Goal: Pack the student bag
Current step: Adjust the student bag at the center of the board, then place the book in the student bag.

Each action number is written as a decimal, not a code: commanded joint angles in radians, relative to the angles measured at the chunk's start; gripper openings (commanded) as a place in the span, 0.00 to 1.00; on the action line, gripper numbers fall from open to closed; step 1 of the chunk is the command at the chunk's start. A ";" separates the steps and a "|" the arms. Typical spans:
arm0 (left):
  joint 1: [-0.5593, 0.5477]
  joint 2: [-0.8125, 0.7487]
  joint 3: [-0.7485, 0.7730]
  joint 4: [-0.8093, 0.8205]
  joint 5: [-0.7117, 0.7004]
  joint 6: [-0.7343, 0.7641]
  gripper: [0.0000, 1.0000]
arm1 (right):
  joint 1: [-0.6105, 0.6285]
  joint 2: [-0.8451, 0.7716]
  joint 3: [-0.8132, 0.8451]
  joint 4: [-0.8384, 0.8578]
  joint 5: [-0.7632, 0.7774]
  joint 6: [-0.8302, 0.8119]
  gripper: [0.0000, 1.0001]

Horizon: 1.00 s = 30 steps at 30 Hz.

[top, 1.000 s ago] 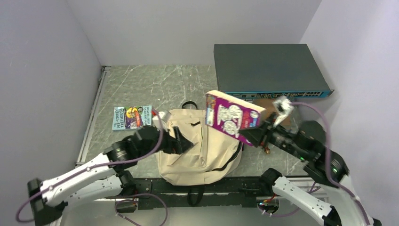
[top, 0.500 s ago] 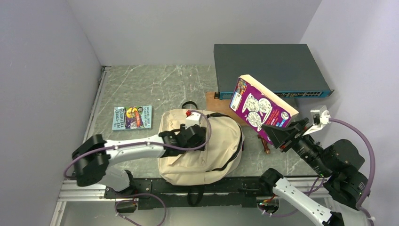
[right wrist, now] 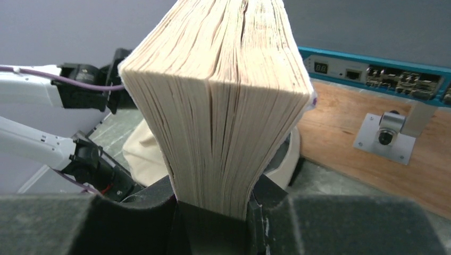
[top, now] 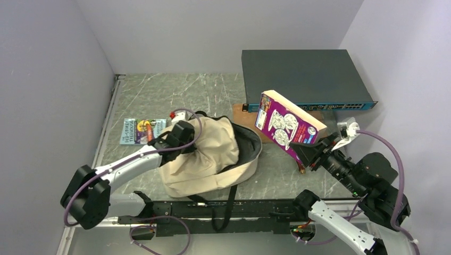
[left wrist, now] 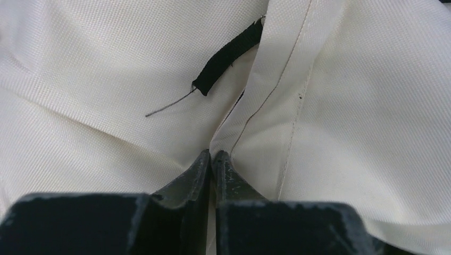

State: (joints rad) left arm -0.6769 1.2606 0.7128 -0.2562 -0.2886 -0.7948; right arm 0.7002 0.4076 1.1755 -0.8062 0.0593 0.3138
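Matt woven cloth student bag (left wrist: pixel 345 106), glossy-covered paper book (top: pixel 284 125), smooth wooden board (right wrist: pixel 340 138), matt black fingers (left wrist: pixel 194 175)

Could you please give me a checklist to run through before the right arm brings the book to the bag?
1. Right gripper hold on the purple book: ok, the jaws clamp its lower edge.
2. Left gripper hold on the student bag: ok, shut on a fold of cream fabric.
3. Bag opening exposed: ok, a dark gap shows on the side facing the book.
4. Book above the opening: not ok, it hangs to the right of the bag, tilted.
5. Opening wide enough for this thick book: cannot tell.
6. Room inside the bag: cannot tell, the interior is dark.
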 commanded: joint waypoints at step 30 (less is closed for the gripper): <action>-0.320 0.155 0.298 0.106 -0.186 0.120 0.54 | 0.002 -0.051 -0.041 0.036 -0.078 0.010 0.00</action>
State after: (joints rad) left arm -0.9855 1.3361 0.9768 -0.2008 -0.3836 -0.6430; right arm 0.7002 0.3748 1.0927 -0.8898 -0.0326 0.3218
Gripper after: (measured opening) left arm 0.592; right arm 0.293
